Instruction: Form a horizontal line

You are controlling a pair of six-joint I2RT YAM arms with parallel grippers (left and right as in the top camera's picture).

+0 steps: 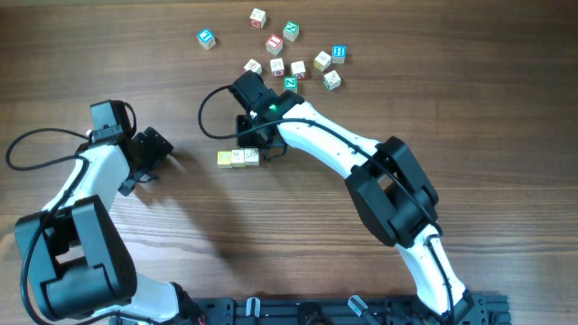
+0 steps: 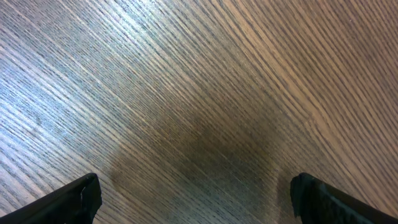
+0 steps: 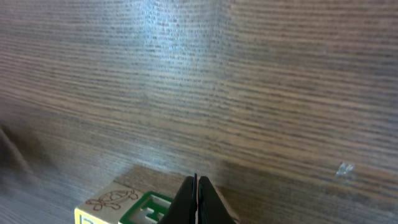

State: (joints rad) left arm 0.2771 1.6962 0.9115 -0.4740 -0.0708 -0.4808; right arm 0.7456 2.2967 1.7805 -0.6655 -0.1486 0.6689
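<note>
The horizontal line [image 1: 237, 158] is a short row of three small cubes left of the table's middle: a yellowish one [image 1: 224, 159], a pale one [image 1: 237, 158] and another at the right end [image 1: 252, 156]. My right gripper [image 1: 263, 146] hangs shut at that right end. In the right wrist view its closed fingertips [image 3: 196, 200] stand over a green-faced cube [image 3: 145, 211], beside a cube with a turtle drawing [image 3: 111, 200]; nothing sits between the jaws. My left gripper [image 1: 155, 155] is open to the left of the row, over bare wood, fingers [image 2: 84, 196] wide apart.
Several loose cubes lie scattered at the back: two blue-faced ones [image 1: 207, 38] [image 1: 340, 54], a red-faced one [image 1: 275, 43], a green one [image 1: 291, 31] and pale ones [image 1: 322, 61]. A black cable [image 1: 209, 116] loops left of the right wrist.
</note>
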